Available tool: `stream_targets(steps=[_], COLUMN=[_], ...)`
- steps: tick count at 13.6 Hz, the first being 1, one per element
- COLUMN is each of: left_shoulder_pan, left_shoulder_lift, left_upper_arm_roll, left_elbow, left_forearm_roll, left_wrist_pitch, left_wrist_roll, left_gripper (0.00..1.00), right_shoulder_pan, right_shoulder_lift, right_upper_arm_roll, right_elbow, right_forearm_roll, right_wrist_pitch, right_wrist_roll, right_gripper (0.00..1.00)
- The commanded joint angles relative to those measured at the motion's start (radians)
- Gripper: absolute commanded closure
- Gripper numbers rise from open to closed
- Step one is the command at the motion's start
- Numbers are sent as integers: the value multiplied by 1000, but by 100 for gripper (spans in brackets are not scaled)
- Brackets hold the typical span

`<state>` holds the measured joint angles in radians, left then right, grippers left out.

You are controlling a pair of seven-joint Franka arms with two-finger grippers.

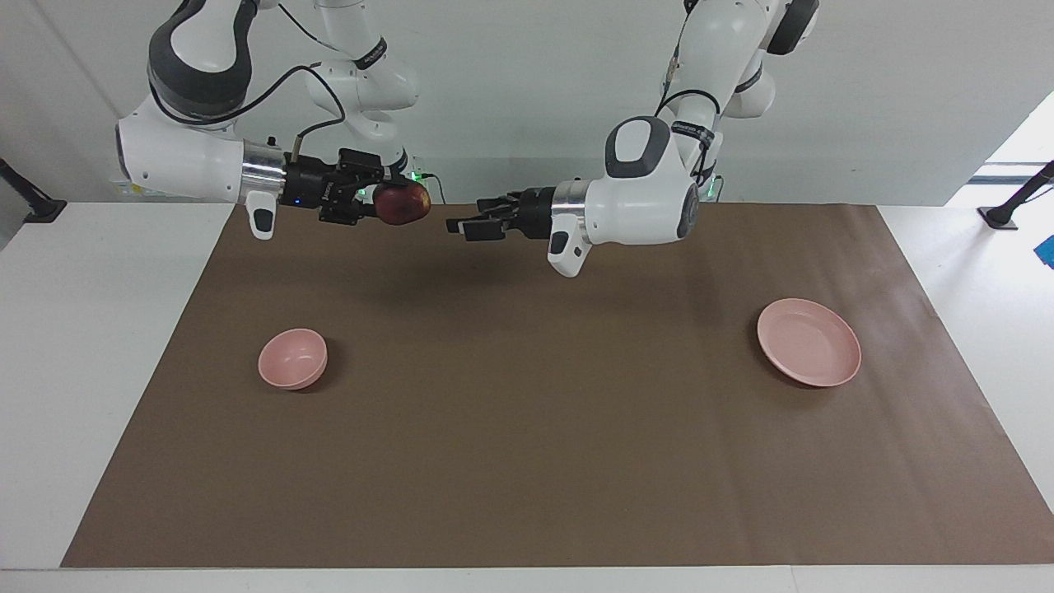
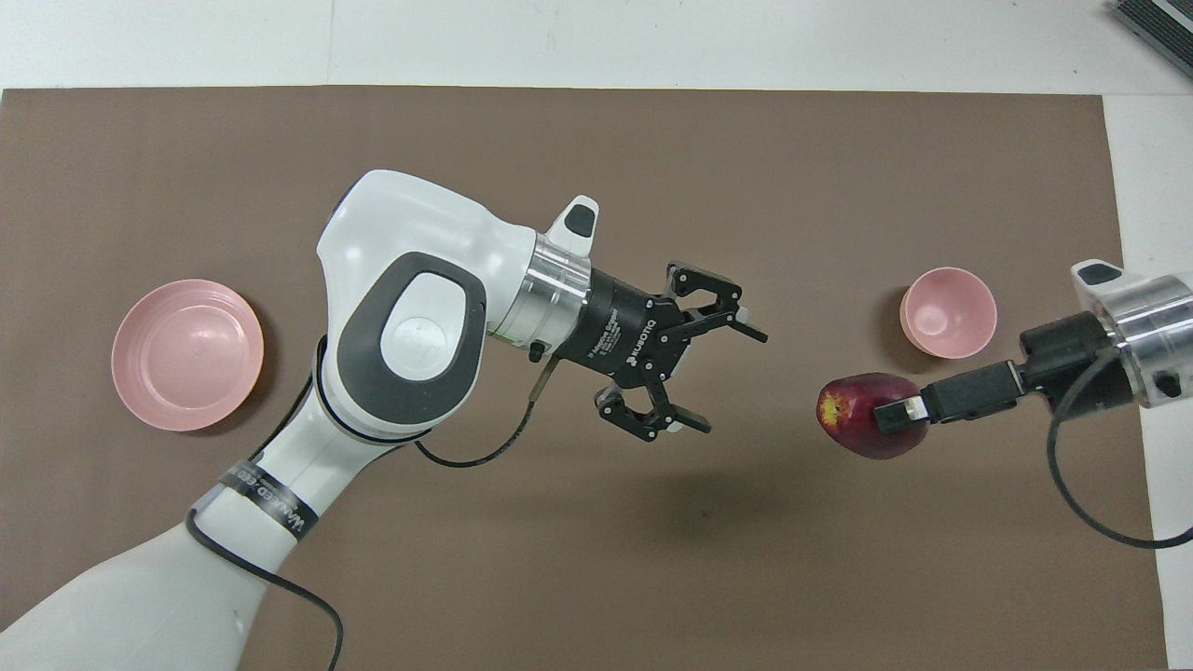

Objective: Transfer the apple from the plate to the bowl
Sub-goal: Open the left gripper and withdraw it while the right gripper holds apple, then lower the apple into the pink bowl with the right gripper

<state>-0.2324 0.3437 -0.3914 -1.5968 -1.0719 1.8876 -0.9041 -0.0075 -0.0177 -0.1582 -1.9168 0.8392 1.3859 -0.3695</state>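
Observation:
The dark red apple [image 1: 408, 204] [image 2: 846, 415] is held up in the air by my right gripper [image 1: 380, 203] [image 2: 885, 419], which is shut on it over the mat beside the bowl. The small pink bowl [image 1: 292, 359] [image 2: 948, 312] stands empty toward the right arm's end of the table. My left gripper [image 1: 461, 224] [image 2: 736, 382] is open and empty, in the air over the middle of the mat, a short gap from the apple. The wide pink plate [image 1: 809, 342] [image 2: 186, 354] lies empty toward the left arm's end.
A brown mat [image 1: 535, 461] [image 2: 559, 149] covers most of the white table. A dark object [image 2: 1156, 23] lies at the table's corner farthest from the robots, at the right arm's end.

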Motion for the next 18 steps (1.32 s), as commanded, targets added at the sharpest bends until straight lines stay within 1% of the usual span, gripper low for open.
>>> stream_targets(steps=[1,3,5,6,8,10,12,13,15,17,18], left_shoulder_pan=[65,109,165,192,228,229,223,228,252,286,306], left_shoulder_lift=[-20,-20,-20,-19,-17,-12,-12,-12,-12,-23,-26], left_upper_arm_roll=[-4,-4,-4,-4,-4,-4,-4,-6,-3,2,2], left_elbow=[-8,-14,-14,-14,-14,-6,-5,-5,-5,-2,1], left_forearm_roll=[163,242,320,326,352,471,690,751,800,938,955], left_wrist_pitch=[-74,-99,-131,-143,-153,-140,-140,-139,-139,-139,-134], left_wrist_roll=[5,1,8,8,7,16,85,106,178,359,417], left_gripper=[0,0,0,0,0,0,0,0,0,0,0], right_shoulder_pan=[-9,7,10,12,47,76,93,101,101,101,103], right_shoulder_lift=[50,83,110,111,114,134,157,168,208,249,262], right_upper_arm_roll=[6,6,8,8,14,16,16,16,16,14,16], right_elbow=[73,105,114,114,116,108,104,99,98,94,94], right_forearm_roll=[-139,-263,-343,-401,-530,-676,-818,-897,-1009,-1095,-1138], right_wrist_pitch=[68,139,204,247,329,409,488,533,600,677,691], right_wrist_roll=[-34,-69,-94,-94,-94,-100,-120,-120,-123,-120,-115], right_gripper=[100,100,100,100,100,100,100,100,100,100,100])
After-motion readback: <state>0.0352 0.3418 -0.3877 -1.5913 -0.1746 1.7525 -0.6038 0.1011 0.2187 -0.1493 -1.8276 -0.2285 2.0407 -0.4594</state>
